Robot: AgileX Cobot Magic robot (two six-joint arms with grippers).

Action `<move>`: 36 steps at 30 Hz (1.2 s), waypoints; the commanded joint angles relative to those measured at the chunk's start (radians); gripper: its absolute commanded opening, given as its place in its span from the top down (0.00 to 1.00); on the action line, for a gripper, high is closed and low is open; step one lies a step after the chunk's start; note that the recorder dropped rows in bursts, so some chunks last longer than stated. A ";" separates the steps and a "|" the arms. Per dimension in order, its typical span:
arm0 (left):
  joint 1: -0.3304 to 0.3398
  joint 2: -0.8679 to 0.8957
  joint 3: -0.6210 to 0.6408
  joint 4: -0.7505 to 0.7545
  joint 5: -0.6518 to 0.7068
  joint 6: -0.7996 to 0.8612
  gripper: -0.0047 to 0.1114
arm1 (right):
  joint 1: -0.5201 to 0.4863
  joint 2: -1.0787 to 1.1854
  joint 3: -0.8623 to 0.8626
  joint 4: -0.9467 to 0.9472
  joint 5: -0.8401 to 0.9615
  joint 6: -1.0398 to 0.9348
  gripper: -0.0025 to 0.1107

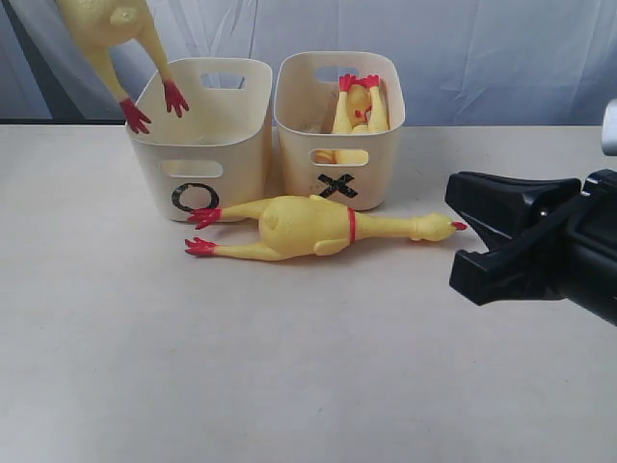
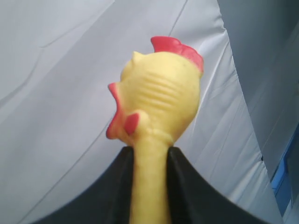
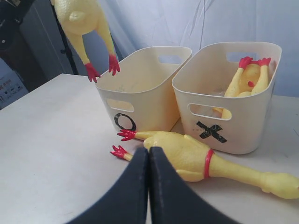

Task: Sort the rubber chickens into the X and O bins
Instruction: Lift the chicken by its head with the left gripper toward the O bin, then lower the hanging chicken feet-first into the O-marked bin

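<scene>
Rubber chickens, yellow with red feet, and two cream bins. First, the held chicken (image 1: 108,24): it hangs feet-down above the left side of the O bin (image 1: 241,159), both red feet about level with that bin's rim. Its neck is clamped between the black fingers of the left gripper (image 2: 149,161), and the head, red comb and red beak stand clear beyond them. Second, the lying chicken (image 1: 308,227): it is flat on the table (image 1: 289,386), just in front of both bins. Its red feet are by the O mark, its red neck band is below the X mark, and its head points to the right of the exterior view. Third, the binned chicken (image 1: 362,106): it is inside the X bin (image 1: 386,154), red feet up at the rim, with yellow showing through the front slot handle. Whether more than one lies there cannot be told. The bins stand side by side, O on the left in the exterior view, walls very close or touching. The right gripper (image 3: 148,150) is well above the table, near the lying chicken's head end in the exterior view, fingers pressed together with nothing between them. The backdrop (image 1: 482,58) is a pale grey sheet behind the table.
</scene>
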 commanded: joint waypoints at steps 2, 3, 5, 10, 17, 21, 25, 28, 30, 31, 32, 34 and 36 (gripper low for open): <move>-0.001 0.066 -0.095 -0.032 -0.018 0.000 0.96 | 0.001 -0.007 0.003 -0.004 0.004 -0.002 0.99; -0.005 0.077 -0.110 -0.032 -0.018 0.000 0.96 | 0.001 -0.007 0.003 -0.004 0.004 -0.002 0.99; -0.013 0.105 -0.143 -0.040 -0.018 0.010 0.96 | 0.001 -0.007 0.003 -0.004 0.004 -0.002 0.99; -0.042 0.174 -0.231 -0.066 -0.018 0.015 0.96 | 0.001 -0.007 0.003 -0.004 0.004 -0.002 0.99; -0.078 0.232 -0.315 0.061 -0.018 0.066 0.96 | 0.001 -0.007 0.003 -0.004 0.009 -0.002 0.99; -0.100 0.232 -0.323 0.136 0.073 0.136 0.96 | 0.001 -0.007 0.003 -0.004 0.010 -0.002 0.99; -0.119 0.241 -0.324 0.136 0.113 0.156 0.96 | 0.001 -0.007 0.003 -0.004 0.016 -0.002 0.99; -0.125 0.254 -0.323 0.141 0.136 0.154 0.96 | 0.001 -0.007 0.003 -0.004 0.021 -0.002 0.99; -0.131 0.264 -0.323 0.122 0.165 0.154 0.96 | 0.001 -0.007 0.003 -0.004 0.027 -0.002 0.99; -0.137 0.264 -0.323 0.112 0.191 0.154 0.96 | 0.001 -0.007 0.003 -0.004 0.030 -0.002 0.99; -0.144 0.264 -0.323 0.099 0.225 0.154 0.96 | 0.001 -0.007 0.003 -0.001 0.033 -0.002 0.99; -0.157 0.264 -0.323 0.061 0.286 0.154 0.96 | 0.001 -0.007 0.003 -0.001 0.034 -0.002 0.99; -0.168 0.264 -0.323 0.041 0.331 0.161 0.96 | 0.001 -0.007 0.003 -0.001 0.037 -0.002 0.99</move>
